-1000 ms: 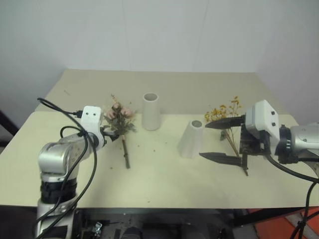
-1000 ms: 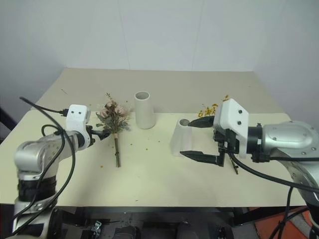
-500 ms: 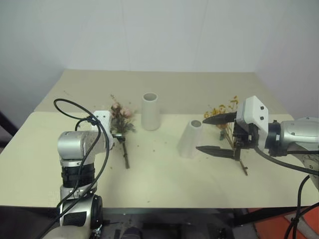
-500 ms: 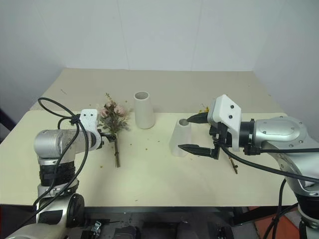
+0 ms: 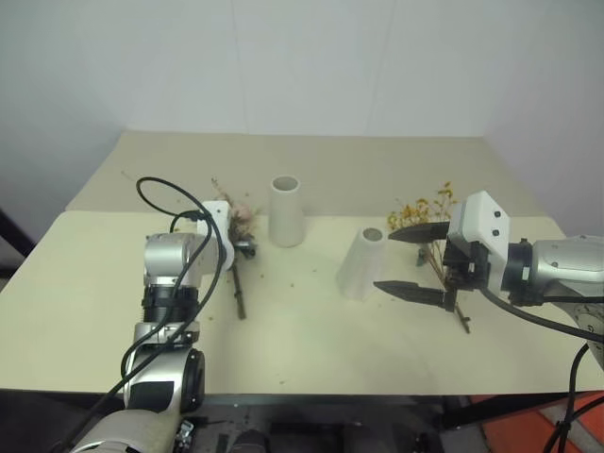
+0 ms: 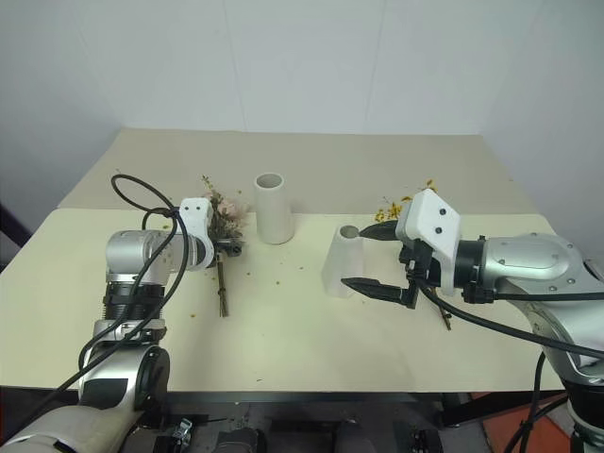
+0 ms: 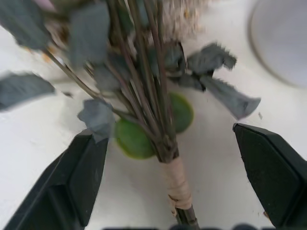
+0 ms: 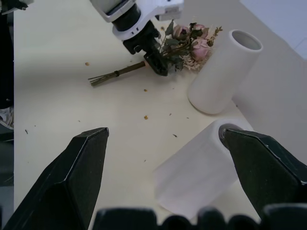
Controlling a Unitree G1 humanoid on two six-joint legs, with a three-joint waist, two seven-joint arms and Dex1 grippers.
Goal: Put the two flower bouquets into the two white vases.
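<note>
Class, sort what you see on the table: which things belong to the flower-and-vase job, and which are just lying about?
Belongs to the job:
- pink rose bouquet
- yellow-orange bouquet
- two white vases

Just lying about:
- small crumbs of plant litter scattered on the table

Soft, even light from above falls on the table (image 5: 311, 330), leaving only faint, short shadows beside each vase (image 5: 285, 211) and no glare. The head views are slightly hazy and pale, with the wall behind washed out. In the left wrist view the roses (image 7: 144, 91) near the lens are blurred; the right wrist view is sharper, with dark fingers (image 8: 72, 177) in the foreground
</note>
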